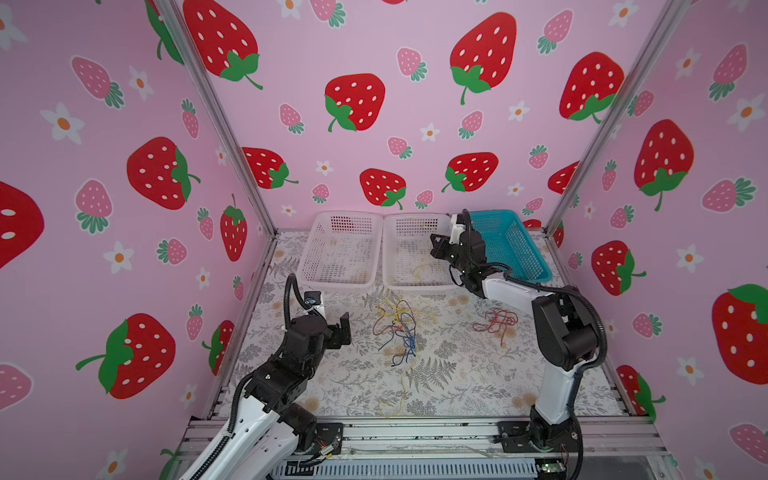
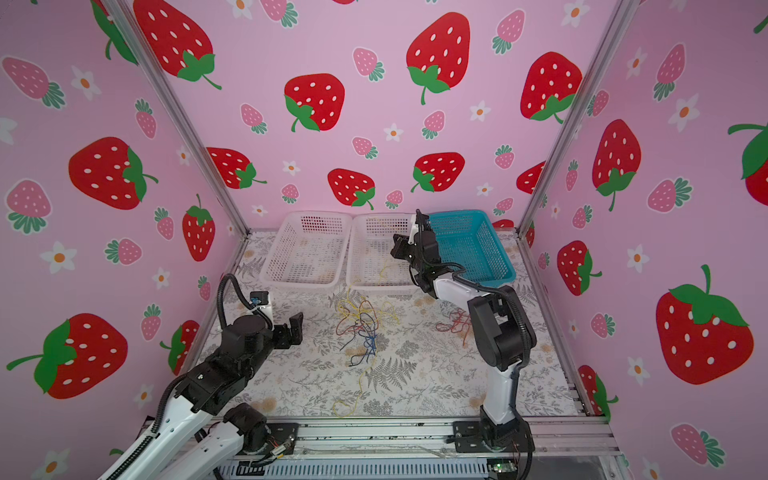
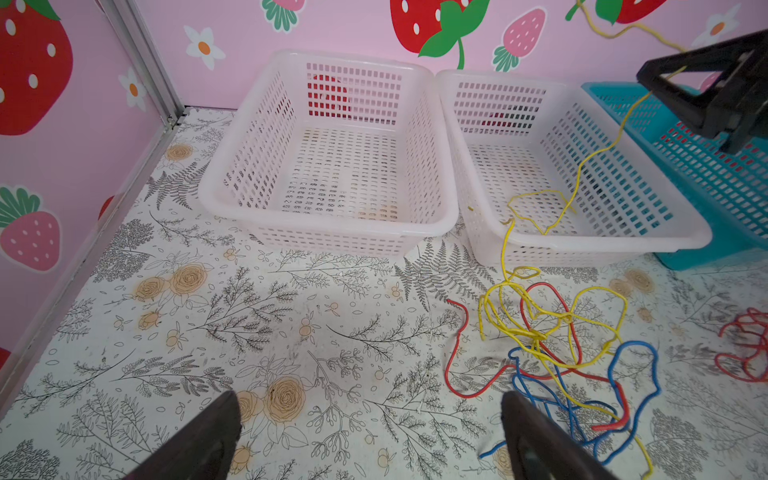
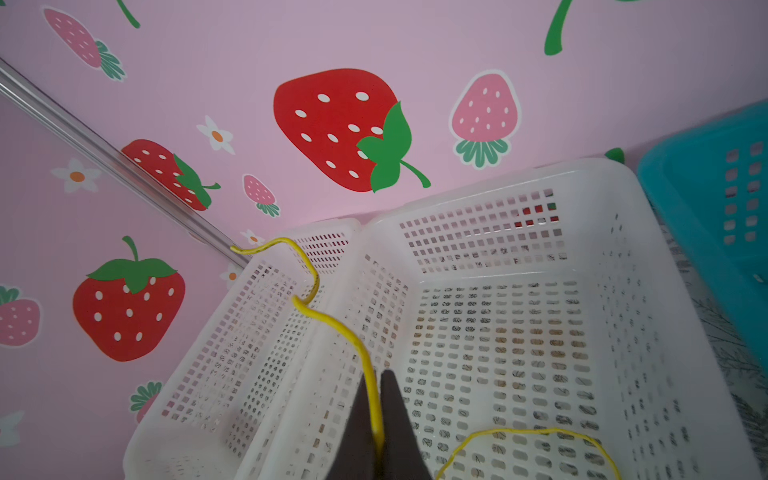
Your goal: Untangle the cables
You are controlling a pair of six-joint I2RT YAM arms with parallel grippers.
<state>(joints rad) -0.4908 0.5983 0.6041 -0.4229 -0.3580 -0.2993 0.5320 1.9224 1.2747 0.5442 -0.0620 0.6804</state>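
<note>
Right gripper (image 4: 376,376) clamped on yellow cable (image 4: 332,322) above middle white basket (image 4: 503,178); cable trails over rim to tangle (image 1: 399,328) on table (image 1: 332,374). Left gripper (image 1: 344,328) spread wide, empty, near tangle. Cables light, limp, thin, likely slippery: pinch free end, clear of crossings.

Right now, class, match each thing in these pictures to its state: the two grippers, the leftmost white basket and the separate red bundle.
Things:
1. left gripper
2. right gripper
3. leftmost white basket
4. separate red bundle

States:
A. empty
B. shut on the yellow cable
C. on the table, apart from the tangle
D. open, holding nothing

Pairs: 1-D, 2-B, 3-A, 4-C
</note>
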